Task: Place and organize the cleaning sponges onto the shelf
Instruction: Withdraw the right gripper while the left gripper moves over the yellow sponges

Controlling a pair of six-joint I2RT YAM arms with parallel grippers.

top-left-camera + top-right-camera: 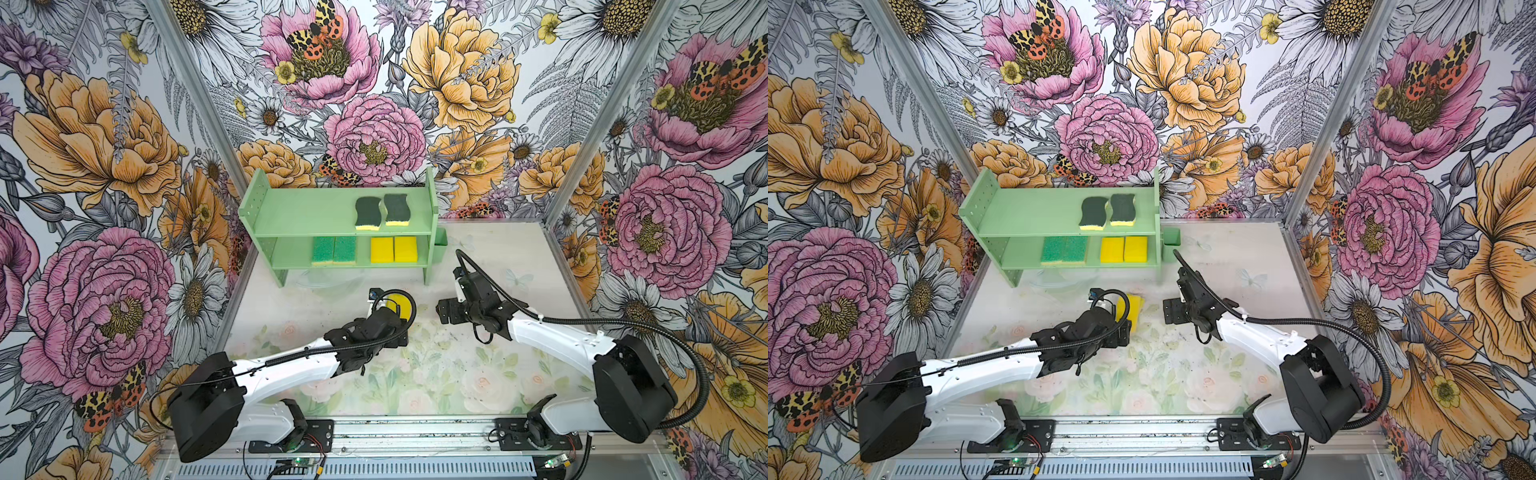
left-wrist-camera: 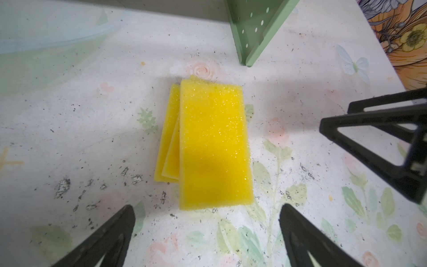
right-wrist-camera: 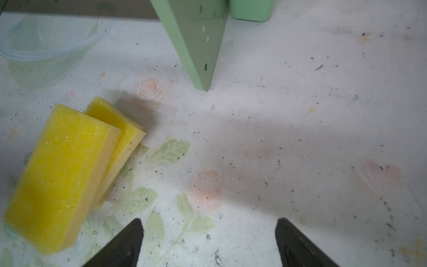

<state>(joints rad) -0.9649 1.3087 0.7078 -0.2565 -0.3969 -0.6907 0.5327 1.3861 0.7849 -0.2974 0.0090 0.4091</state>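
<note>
The mint-green shelf (image 1: 307,212) (image 1: 1034,216) stands at the back of the table. Its top tier carries two wavy dark-green-topped sponges (image 1: 381,211). On the lower tier lie two bright-green sponges (image 1: 334,250) and two yellow sponges (image 1: 393,249). A skewed stack of plain yellow sponges (image 2: 212,148) (image 3: 57,175) (image 1: 1133,309) rests on the table in front of the shelf. My left gripper (image 2: 206,215) hovers open just short of the stack's near end, touching nothing. My right gripper (image 3: 209,219) (image 1: 446,309) is open over bare table to the right of the stack.
A clear plastic bowl (image 3: 46,46) (image 1: 328,282) sits on the table under the shelf's front edge. A small green cup (image 1: 440,243) hangs on the shelf's right side panel. The shelf's right front leg (image 2: 249,46) stands just beyond the stack. Flowered walls enclose the table.
</note>
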